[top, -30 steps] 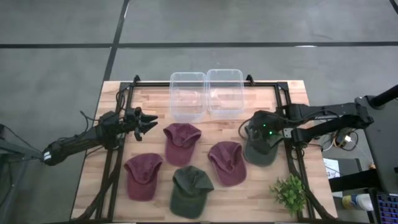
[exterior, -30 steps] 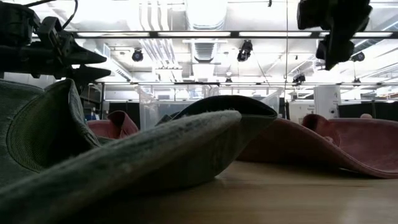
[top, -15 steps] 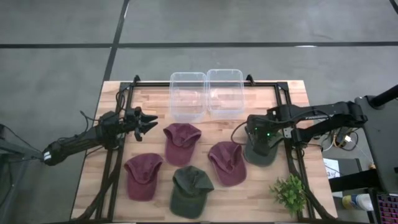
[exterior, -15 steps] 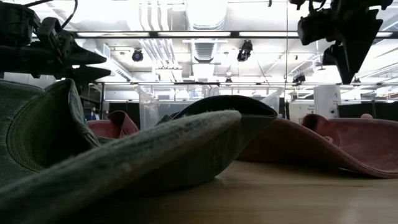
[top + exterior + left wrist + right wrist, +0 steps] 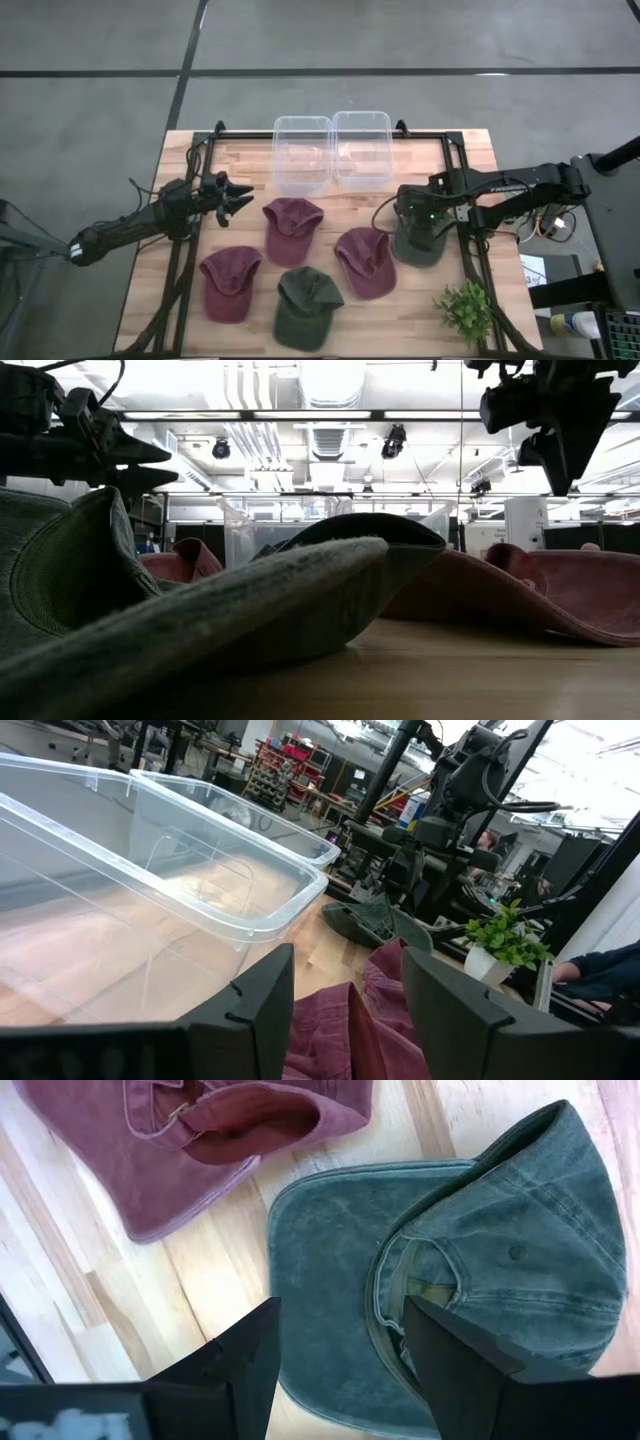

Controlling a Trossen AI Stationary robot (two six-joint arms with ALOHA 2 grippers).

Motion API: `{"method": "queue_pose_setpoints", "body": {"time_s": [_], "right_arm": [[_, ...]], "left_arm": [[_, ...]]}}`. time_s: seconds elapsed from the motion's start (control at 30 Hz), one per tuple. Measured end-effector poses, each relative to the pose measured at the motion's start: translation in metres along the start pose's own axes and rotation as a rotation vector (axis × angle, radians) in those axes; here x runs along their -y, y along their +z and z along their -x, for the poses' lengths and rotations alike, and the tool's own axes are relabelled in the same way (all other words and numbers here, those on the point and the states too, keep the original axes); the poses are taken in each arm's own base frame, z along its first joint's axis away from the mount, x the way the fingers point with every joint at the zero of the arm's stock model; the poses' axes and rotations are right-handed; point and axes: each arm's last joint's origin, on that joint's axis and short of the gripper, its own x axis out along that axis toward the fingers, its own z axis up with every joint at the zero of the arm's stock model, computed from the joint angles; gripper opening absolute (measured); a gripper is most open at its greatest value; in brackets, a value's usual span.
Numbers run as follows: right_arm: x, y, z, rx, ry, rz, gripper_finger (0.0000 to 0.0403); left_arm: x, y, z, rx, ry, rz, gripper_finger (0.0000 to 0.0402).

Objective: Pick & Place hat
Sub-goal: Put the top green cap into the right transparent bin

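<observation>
A: What lies on the tabletop [image 5: 470,160]?

B: Five caps. Three maroon ones sit in the middle: one [image 5: 291,228] nearest the bins, one [image 5: 364,261] to its right, one [image 5: 229,283] toward the left front. A green cap [image 5: 305,305] lies at the front edge, and a second green cap [image 5: 420,238] lies on the right side. Two clear plastic bins [image 5: 332,150] stand side by side at the far edge, touching each other. A small potted plant [image 5: 465,310] stands at the right front corner.

A: Where is the right gripper [image 5: 340,1342]?

B: It hangs directly over the right-hand green cap, fingers apart. In its wrist view the fingers straddle the cap's brim and crown opening, and the cap lies crown-up on the wood. Whether the fingers touch the cloth, I cannot tell. The nearest maroon cap lies just beside this green one, close to its brim.

A: And the left gripper [image 5: 237,195]?

B: It hovers above the left part of the tabletop, just left of the maroon cap nearest the bins, fingers apart and holding nothing. Its wrist view looks past that cap toward a bin.
</observation>
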Motion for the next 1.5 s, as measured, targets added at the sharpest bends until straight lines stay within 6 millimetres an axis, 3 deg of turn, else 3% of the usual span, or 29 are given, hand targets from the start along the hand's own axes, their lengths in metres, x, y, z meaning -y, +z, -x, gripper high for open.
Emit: {"method": "queue_pose_setpoints", "body": {"time_s": [0.33, 0.77, 1.27, 1.5], "right_arm": [[0.000, 0.001, -0.004, -0.050, -0.020, 0.066, 0.0249], [0.000, 0.002, -0.003, -0.043, -0.018, 0.007, 0.0275], [-0.003, 0.012, -0.021, -0.138, -0.016, -0.020, 0.0369], [-0.016, 0.002, -0.019, -0.198, 0.105, 0.125, 0.0369]], "left_arm": [[0.000, 0.000, 0.000, 0.000, 0.000, 0.000, 0.0178], [0.000, 0.000, 0.000, 0.000, 0.000, 0.000, 0.0178], [0.000, 0.000, 0.000, 0.000, 0.000, 0.000, 0.0178], [0.000, 0.000, 0.000, 0.000, 0.000, 0.002, 0.0178]]}}
